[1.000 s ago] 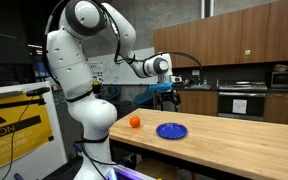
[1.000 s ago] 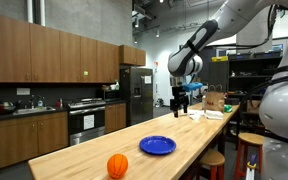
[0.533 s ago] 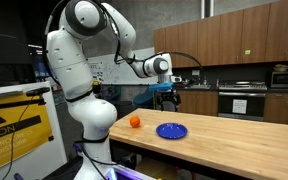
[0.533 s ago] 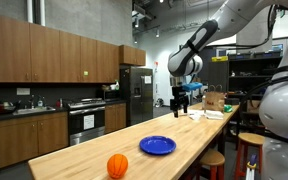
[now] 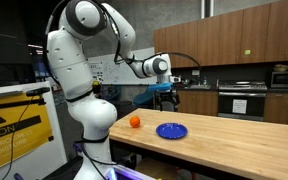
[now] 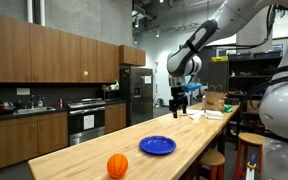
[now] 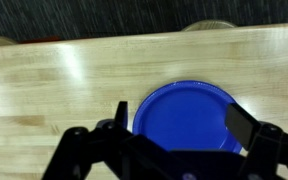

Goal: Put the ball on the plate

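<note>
The orange ball lies on the wooden table, apart from the deep blue plate; both also show in an exterior view, ball near the front end, plate farther along. My gripper hangs high above the table, over the plate, and it shows in an exterior view too. In the wrist view the plate lies directly below the open, empty jaws. The ball is out of the wrist view.
The long wooden table has papers and a paper bag at its far end. Kitchen cabinets, an oven and a fridge stand behind. The robot base stands beside the table's long side.
</note>
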